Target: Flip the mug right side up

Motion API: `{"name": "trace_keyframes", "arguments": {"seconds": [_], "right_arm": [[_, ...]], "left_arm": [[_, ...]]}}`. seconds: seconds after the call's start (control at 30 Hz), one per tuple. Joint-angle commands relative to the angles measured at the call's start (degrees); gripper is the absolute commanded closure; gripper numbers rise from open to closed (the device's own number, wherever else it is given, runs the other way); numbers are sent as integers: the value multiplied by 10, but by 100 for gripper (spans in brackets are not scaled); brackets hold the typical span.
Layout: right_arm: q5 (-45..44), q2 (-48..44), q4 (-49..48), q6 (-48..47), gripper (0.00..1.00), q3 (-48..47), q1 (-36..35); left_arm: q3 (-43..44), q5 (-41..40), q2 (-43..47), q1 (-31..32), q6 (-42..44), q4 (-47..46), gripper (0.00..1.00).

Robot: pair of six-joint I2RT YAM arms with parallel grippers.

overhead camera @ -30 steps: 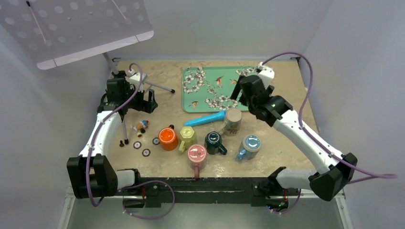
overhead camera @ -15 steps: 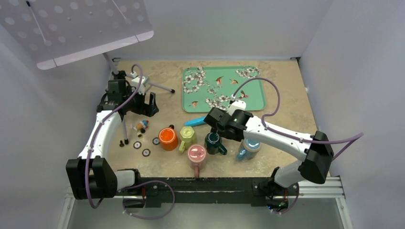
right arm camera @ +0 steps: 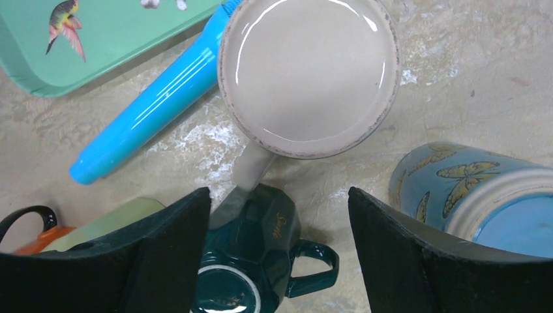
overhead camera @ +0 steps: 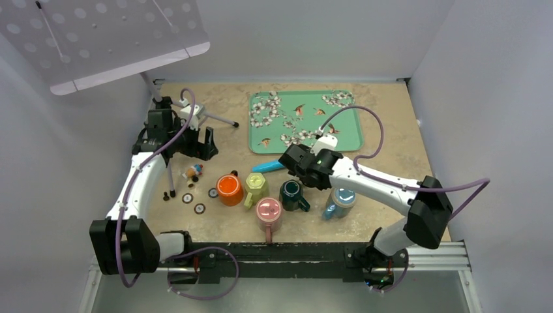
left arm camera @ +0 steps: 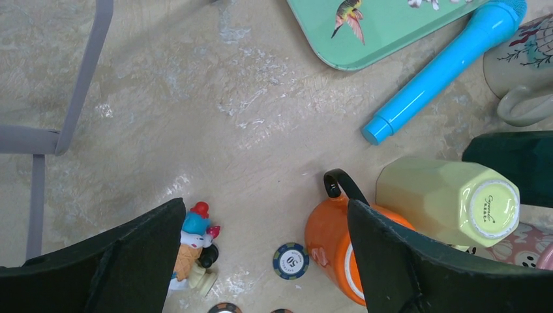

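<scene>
A beige mug (right arm camera: 310, 72) with a floral side stands upside down on the table, its flat base up and its handle (right arm camera: 254, 166) towards the dark green mug. It also shows at the edge of the left wrist view (left arm camera: 522, 65). In the top view the right wrist hides it. My right gripper (right arm camera: 279, 205) is open and empty, above the mug's handle side, its fingers spread over the dark green mug (right arm camera: 251, 261). In the top view the right gripper (overhead camera: 303, 166) is near the tray's front edge. My left gripper (left arm camera: 264, 218) is open and empty at the left (overhead camera: 195, 140).
A teal floral tray (overhead camera: 303, 120) lies behind. A blue cylinder (right arm camera: 150, 111) lies beside the beige mug. A blue butterfly mug (right arm camera: 482, 195), a yellow-green mug (left arm camera: 450, 199), an orange mug (left arm camera: 329, 241) and a pink mug (overhead camera: 268, 212) crowd the front. Poker chips (left arm camera: 290, 261) and a toy figure (left arm camera: 195, 238) lie at the left.
My right arm swung from over the tray down and left to above the beige mug, then edged slightly further. The left arm has moved slightly towards the front.
</scene>
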State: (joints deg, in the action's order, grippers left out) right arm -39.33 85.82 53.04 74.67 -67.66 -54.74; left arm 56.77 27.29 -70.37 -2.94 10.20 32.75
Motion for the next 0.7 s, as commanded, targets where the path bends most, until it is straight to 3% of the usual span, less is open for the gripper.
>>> {"name": "trace_keyframes", "arguments": {"seconds": [0.0,0.17,0.27,0.4,0.57,0.67], "right_arm": [[-16,-47,-88,-82,15,17,2],[11,-137,-175,-210,3,42,54],[85,-233,-266,-296,2,107,151],[147,-316,-314,-381,1,156,285],[252,-314,-352,-465,1,181,444],[267,-291,-357,-484,1,178,489]], "left_arm": [[-7,-7,17,3,-9,-30,0],[-21,-97,10,3,-94,-70,0],[-25,-110,10,3,-134,-71,0],[-44,-126,16,3,-166,-97,0],[-61,-151,23,3,-157,-114,0],[-67,-154,28,3,-154,-114,0]]}}
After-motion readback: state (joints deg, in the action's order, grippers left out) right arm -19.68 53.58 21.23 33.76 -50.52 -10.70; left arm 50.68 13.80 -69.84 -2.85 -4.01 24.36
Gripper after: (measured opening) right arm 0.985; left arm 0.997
